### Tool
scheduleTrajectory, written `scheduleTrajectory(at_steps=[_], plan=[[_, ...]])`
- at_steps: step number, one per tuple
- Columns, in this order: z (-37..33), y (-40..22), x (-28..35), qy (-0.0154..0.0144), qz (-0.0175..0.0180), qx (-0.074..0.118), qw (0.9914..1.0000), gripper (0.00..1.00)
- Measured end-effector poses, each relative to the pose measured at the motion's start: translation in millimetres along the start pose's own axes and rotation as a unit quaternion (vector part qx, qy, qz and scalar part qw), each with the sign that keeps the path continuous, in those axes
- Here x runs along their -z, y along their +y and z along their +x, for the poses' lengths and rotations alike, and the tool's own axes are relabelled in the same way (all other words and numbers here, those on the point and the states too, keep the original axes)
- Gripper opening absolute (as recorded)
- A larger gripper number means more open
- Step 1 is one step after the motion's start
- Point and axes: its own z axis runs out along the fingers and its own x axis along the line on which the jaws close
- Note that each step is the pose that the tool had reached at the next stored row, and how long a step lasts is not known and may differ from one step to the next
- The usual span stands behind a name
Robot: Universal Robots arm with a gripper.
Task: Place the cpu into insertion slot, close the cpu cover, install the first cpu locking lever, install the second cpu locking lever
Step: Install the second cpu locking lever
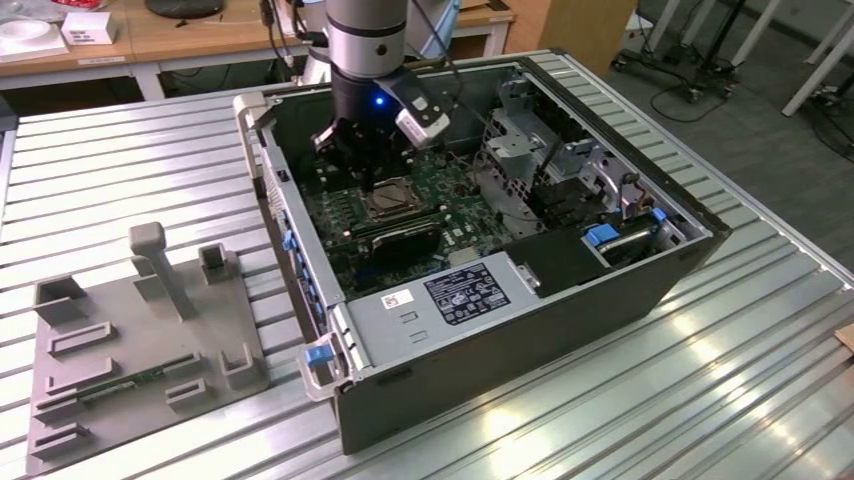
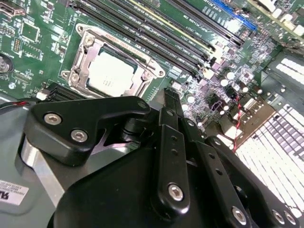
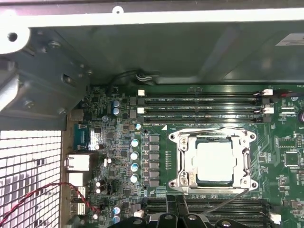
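The cpu (image 3: 216, 161) shows its pale silver face inside the insertion slot on the green motherboard (image 3: 285, 142); it also appears in the second wrist view (image 2: 110, 73). The cpu cover (image 3: 183, 159), a silvery frame, lies flat down around it. One thin wire locking lever (image 3: 213, 129) runs along the cover's far edge. A second wire lever (image 3: 228, 199) slants away from the cover's corner toward my gripper (image 3: 183, 216). My gripper (image 1: 363, 180) hangs inside the case just beside the slot, shut and holding nothing, its black links (image 2: 171, 142) converging to one tip.
The open computer case (image 1: 534, 330) walls in the board on all sides. Long black memory slots (image 3: 204, 107) flank the socket. A mesh panel (image 3: 28, 180) and a red-black cable (image 3: 71, 190) lie to one side. A grey fixture plate (image 1: 134, 340) sits on the slatted table.
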Motion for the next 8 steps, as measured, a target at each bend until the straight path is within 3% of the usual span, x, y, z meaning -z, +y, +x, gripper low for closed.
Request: scheduleTrajectory(at_steps=[8], plan=[[-8.2,0.1,-0.1,0.0000,0.0000,0.000,1.00000,0.11]])
